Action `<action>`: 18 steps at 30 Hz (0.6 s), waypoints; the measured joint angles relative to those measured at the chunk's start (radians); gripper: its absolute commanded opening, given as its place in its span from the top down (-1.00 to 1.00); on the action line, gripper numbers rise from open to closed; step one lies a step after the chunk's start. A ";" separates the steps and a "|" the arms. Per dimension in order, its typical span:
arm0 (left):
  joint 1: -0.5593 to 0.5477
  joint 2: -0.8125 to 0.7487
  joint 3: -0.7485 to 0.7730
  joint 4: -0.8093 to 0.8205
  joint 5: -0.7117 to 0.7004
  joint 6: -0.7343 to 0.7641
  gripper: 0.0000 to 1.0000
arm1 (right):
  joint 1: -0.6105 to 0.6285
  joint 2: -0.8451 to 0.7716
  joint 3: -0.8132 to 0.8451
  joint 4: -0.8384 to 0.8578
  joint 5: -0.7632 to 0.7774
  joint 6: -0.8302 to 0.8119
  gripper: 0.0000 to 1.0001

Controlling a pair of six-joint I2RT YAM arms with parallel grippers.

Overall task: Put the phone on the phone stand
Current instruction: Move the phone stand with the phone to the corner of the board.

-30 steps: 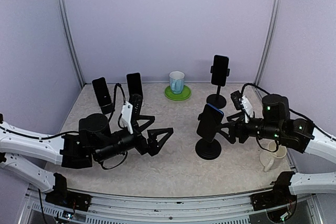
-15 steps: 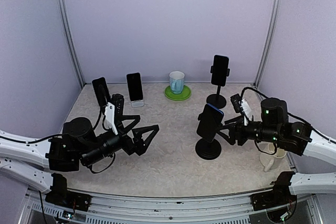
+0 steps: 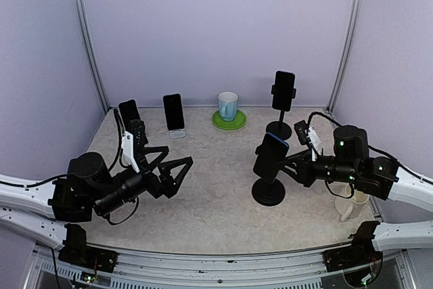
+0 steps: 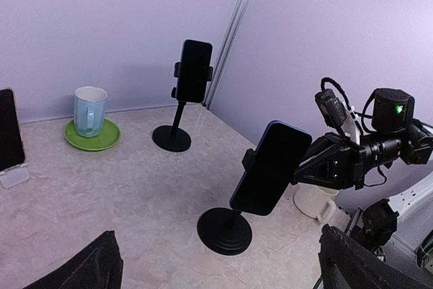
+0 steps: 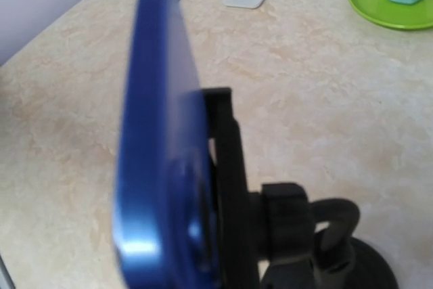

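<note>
A blue-edged phone [image 3: 270, 154] sits tilted in the clamp of a black phone stand [image 3: 268, 193] right of centre. The left wrist view shows the same phone [image 4: 272, 167] on its stand [image 4: 224, 232]. Edge-on, the phone [image 5: 157, 160] fills the left of the right wrist view, against the stand's clamp [image 5: 226, 167]. My right gripper [image 3: 292, 160] is at the phone's right side edge with its jaws closing on the phone between them. Far to the left, my left gripper [image 3: 180, 177] stands wide open and holds nothing.
A second stand [image 3: 279, 130] holding a dark phone [image 3: 283, 90] is at the back right. A blue mug [image 3: 228, 105] on a green saucer [image 3: 229, 122] stands at the back centre. Two more phones [image 3: 174, 111] [image 3: 128, 112] lean at the back left. A white mug [image 3: 352, 205] stands under my right arm.
My left arm has drawn back to the left, uncovering the phone on the white holder. The right gripper's jaws have narrowed on the side edge of the phone, which stays on its stand.
</note>
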 measured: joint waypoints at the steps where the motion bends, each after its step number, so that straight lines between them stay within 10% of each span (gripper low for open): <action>1: 0.000 -0.004 -0.002 -0.001 -0.002 0.000 -0.97 | 0.000 0.000 0.000 0.001 0.000 0.001 0.77; 18: 0.000 -0.065 -0.009 -0.037 -0.032 0.001 -0.97 | 0.000 0.030 0.058 -0.066 0.011 -0.047 1.00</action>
